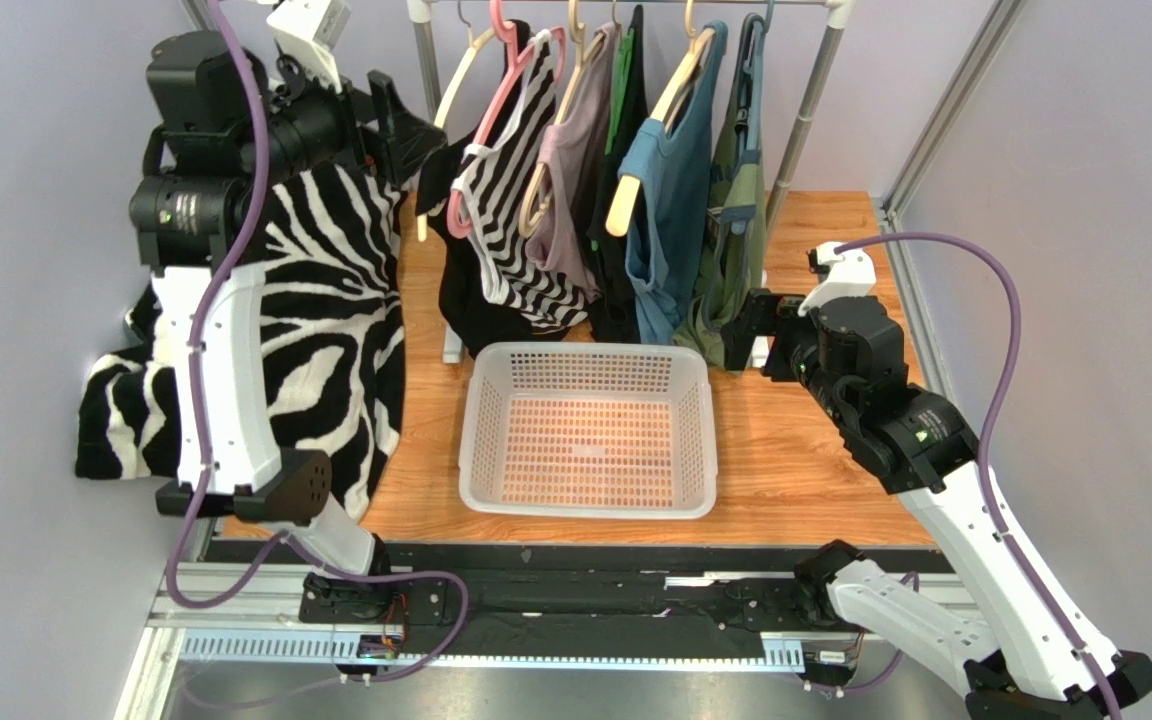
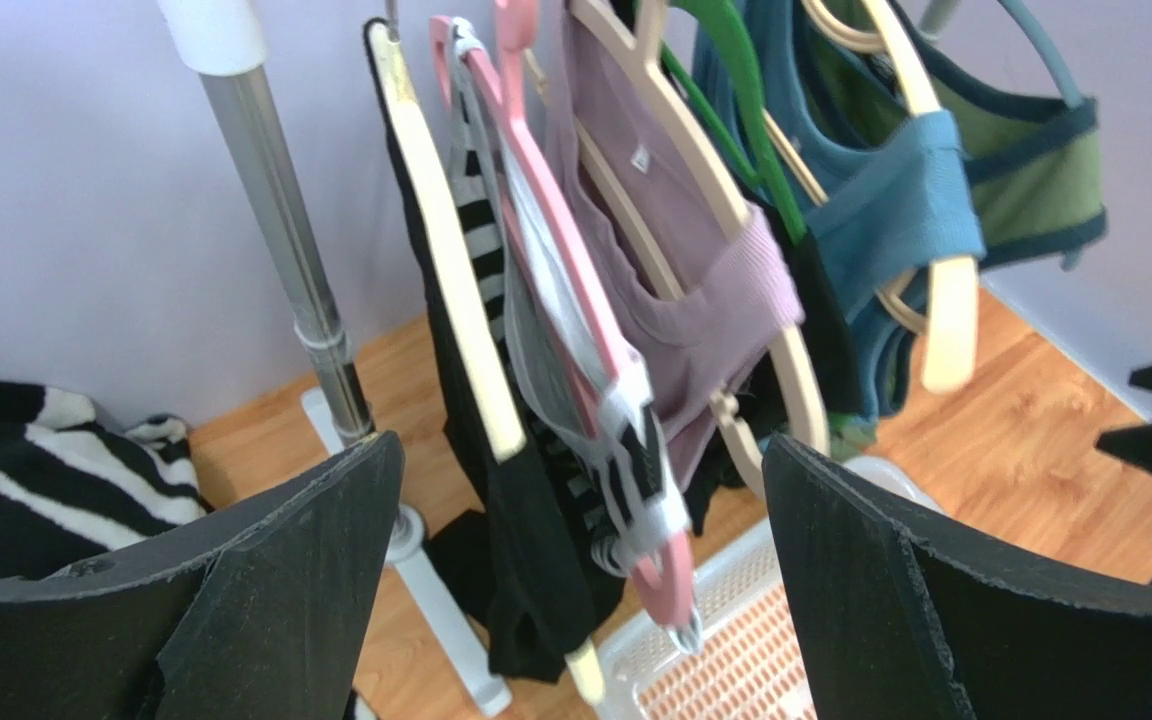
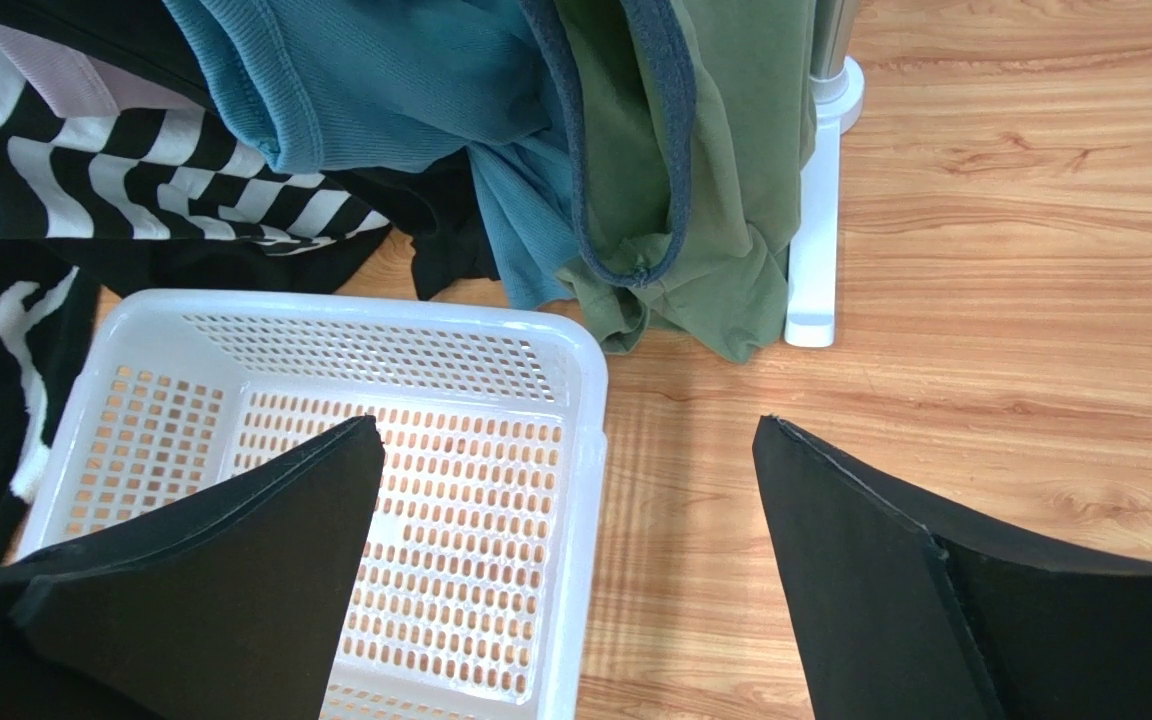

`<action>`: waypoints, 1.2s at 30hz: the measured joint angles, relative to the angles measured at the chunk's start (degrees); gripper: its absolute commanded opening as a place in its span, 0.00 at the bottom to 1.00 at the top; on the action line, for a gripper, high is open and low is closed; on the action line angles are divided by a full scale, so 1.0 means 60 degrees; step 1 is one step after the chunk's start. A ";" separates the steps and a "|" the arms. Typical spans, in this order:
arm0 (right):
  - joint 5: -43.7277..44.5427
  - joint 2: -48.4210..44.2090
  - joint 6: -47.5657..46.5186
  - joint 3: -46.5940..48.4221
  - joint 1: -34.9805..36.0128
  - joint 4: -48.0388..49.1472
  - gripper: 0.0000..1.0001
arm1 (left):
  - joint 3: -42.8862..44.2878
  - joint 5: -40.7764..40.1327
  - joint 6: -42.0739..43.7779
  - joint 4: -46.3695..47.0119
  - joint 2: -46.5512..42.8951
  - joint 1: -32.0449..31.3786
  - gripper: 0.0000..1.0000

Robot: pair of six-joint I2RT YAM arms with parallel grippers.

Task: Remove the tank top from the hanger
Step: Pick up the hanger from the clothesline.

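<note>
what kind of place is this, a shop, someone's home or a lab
Most likely a robot lab cell staged as a closet corner: a small clothes rack hung with tops stands on a wooden table, a white basket sits in front, and plain lilac panels close it in.

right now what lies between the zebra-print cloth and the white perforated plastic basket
Nothing but a bare strip of the wooden tabletop, as the top external view shows.

I work in a lab test cell: plain lilac panels (image 2: 71, 195) close in my wooden counter (image 2: 1033, 435), a small clothes rack (image 2: 289, 255) ahead of my left claw (image 2: 579, 443).
</note>
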 measured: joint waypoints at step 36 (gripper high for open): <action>0.0160 -0.0055 -0.0204 0.0521 0.0357 0.0146 0.89 | -0.0466 -0.0790 -0.0291 0.1610 0.2452 -0.0627 0.06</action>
